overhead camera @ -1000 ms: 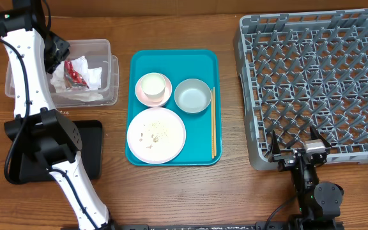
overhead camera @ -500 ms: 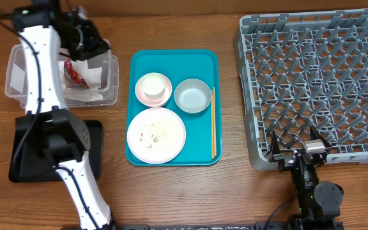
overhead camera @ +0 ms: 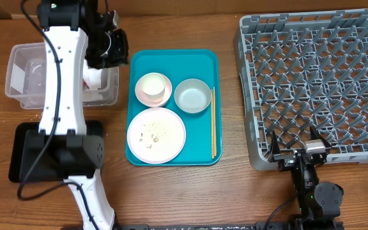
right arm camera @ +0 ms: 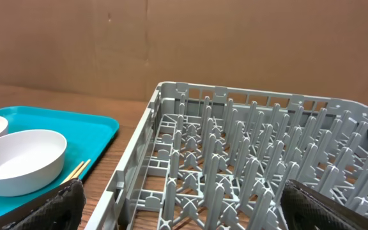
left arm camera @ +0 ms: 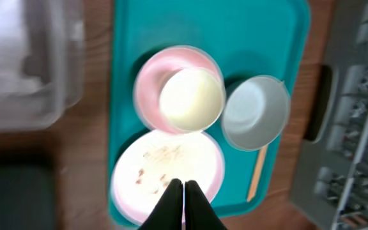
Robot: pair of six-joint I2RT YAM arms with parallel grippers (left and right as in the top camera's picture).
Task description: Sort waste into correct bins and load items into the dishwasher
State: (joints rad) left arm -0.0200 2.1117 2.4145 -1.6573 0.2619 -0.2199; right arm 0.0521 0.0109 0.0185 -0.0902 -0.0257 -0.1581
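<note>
Your left tool (left arm camera: 183, 191) was closed and empty. In the wrist view, its tips crossed the pale pink plate (left arm camera: 152, 172), with the white cup (left arm camera: 191, 99) at 12 o'clock. Your right tool (right arm camera: 184, 207) stood wide open beside the dish rack (right arm camera: 248, 160).

No readable text, label, brand or number on any item in view.

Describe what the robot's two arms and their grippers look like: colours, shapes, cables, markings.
The left arm has white rounded shells, black joints and thin black cables alongside. The left gripper has slim black tapering fingers. The right arm is compact and black with a silvery wrist block; the right gripper has broad, dark fingers.
</note>
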